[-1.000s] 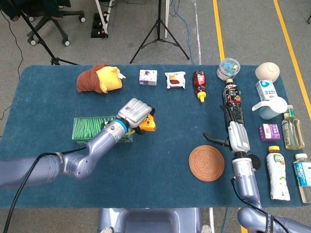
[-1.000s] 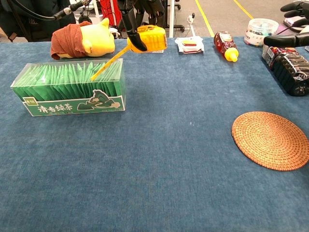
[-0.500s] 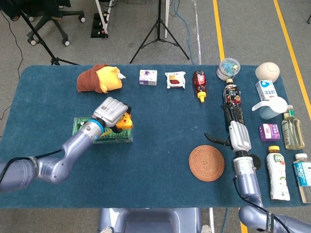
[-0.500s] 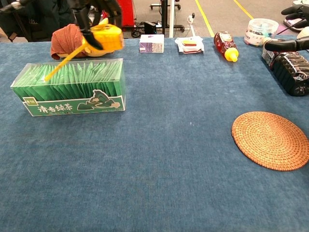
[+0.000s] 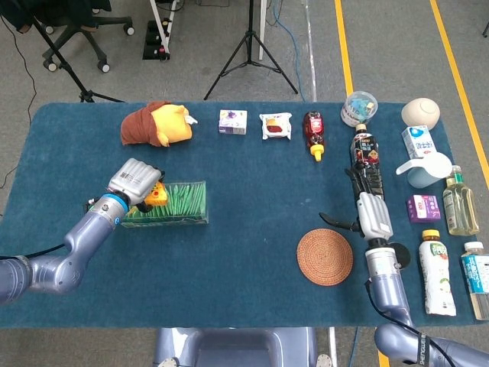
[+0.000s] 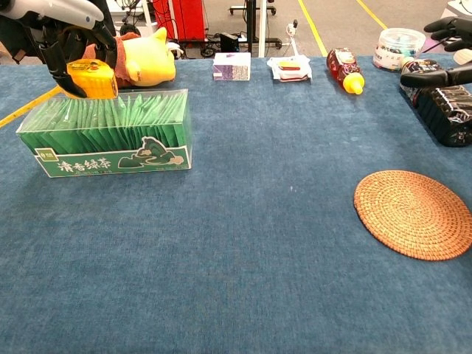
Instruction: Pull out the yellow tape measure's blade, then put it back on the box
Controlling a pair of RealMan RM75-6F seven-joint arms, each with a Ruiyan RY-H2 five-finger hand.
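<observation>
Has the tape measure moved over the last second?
Yes. Held by the left hand, the tape measure went leftward, from past the green box's right end to above its left end.

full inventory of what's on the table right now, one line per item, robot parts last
tape measure: 1, yellow, over green box's left end, in left hand
green box: 1, table left
plush toy: 1, yellow and brown, back left
small packets: 2, back centre
sauce bottle: 1, dark red, yellow cap, lying back centre
woven coaster: 1, brown, front right
bottles, cartons, cups: several, right edge
left hand: holds tape measure
right hand: fingers extended, holds nothing
</observation>
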